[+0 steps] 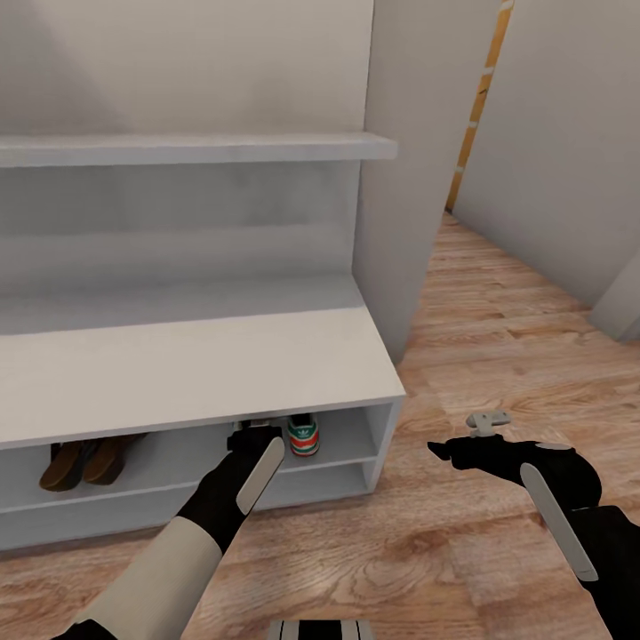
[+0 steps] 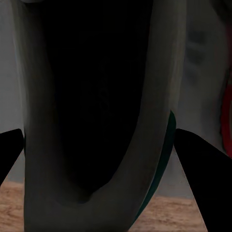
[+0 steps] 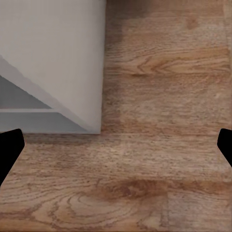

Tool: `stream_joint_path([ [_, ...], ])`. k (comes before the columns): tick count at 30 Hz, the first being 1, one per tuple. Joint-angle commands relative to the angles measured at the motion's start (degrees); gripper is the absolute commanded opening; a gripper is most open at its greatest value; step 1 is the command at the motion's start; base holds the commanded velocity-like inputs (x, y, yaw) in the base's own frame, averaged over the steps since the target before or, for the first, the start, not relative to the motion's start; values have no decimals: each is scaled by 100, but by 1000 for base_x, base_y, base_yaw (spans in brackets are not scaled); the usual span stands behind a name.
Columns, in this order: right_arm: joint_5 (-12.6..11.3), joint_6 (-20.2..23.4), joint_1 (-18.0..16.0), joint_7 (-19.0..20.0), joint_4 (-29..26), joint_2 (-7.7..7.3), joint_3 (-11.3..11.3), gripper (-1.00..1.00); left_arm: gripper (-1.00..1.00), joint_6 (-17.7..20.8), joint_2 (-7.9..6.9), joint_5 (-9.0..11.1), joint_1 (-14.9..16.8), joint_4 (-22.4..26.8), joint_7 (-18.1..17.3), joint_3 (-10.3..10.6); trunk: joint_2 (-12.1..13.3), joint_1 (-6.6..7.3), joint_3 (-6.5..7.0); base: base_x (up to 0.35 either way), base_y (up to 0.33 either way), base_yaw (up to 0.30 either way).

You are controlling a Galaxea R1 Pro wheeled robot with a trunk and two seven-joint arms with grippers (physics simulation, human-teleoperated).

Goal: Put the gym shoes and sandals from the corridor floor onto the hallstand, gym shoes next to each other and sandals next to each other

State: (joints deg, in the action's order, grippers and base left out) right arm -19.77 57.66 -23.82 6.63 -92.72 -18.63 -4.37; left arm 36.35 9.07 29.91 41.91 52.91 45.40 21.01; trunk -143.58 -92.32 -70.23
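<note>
Left gripper [image 1: 252, 433] reaches into the hallstand's [image 1: 196, 373] upper open shelf, at a gym shoe [image 2: 96, 121].

Its fingertips [image 2: 200, 164] sit apart on either side of that shoe in the left wrist view, the dark opening and green-edged sole lying between them; whether they actually press on the shoe I cannot tell. Just to the right of this gripper in the head view, the other gym shoe [image 1: 303, 435] stands on the same shelf, its red-orange heel facing outward. Well off to the gripper's left, on the same level, lie the two sandals [image 1: 84, 462] side by side. Right gripper [image 1: 442, 450] hangs over the corridor floor [image 1: 498, 338] beside the rack's end panel, its fingers spread wide with nothing between them.
</note>
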Motion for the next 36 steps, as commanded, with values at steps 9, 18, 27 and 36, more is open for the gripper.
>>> stream_joint_path([
  [9,2,0,0,-3,0,0,-2,100,-100,-18,2,1,-8,-8,-13,4,0,0,0,12,0,0],
  [18,1,0,0,-2,0,0,-2,100,-100,-23,-2,-1,-20,-9,-13,8,0,0,0,74,0,0],
  [27,-1,0,0,-3,0,0,-2,100,-100,-29,-2,0,-29,-9,-13,8,0,0,0,15,0,0],
  [36,4,-7,0,-4,0,5,-9,100,-100,-32,-2,-2,-33,-9,-13,8,0,0,0,1,0,-38],
])
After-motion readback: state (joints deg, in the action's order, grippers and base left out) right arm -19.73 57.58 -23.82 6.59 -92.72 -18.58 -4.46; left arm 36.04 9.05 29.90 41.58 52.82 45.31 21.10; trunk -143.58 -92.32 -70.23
